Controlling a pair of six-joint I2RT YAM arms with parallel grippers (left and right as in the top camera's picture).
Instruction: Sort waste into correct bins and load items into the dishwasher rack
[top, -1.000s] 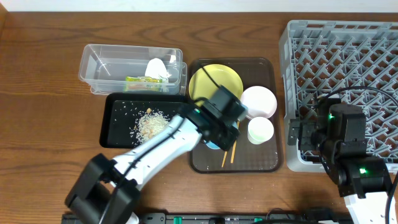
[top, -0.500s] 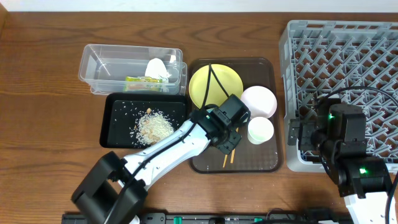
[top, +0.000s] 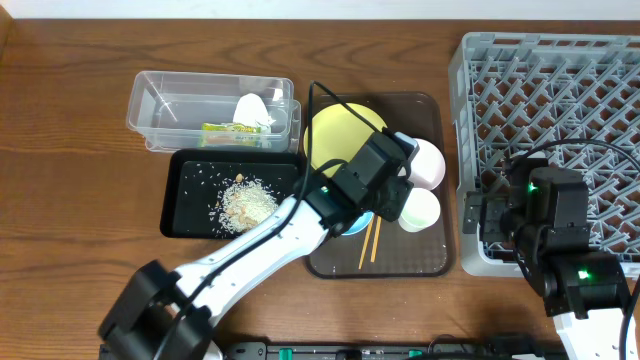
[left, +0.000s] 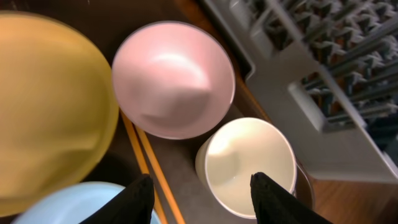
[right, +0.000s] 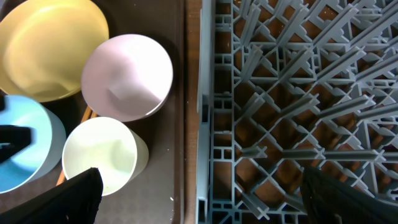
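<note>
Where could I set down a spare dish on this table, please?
Bare table lies left of the clear tub and black tray, and along the far edge behind them. The dishwasher rack shows no dishes. The brown serving tray is crowded: yellow plate, pink bowl, cup, chopsticks, left gripper above.

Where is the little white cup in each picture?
Overhead: the white cup is right of the middle, on the brown tray.
Left wrist: it is at the bottom middle.
Right wrist: it is at the bottom left.
Shared landmark: the pink bowl sits right next to the cup in all three.
</note>
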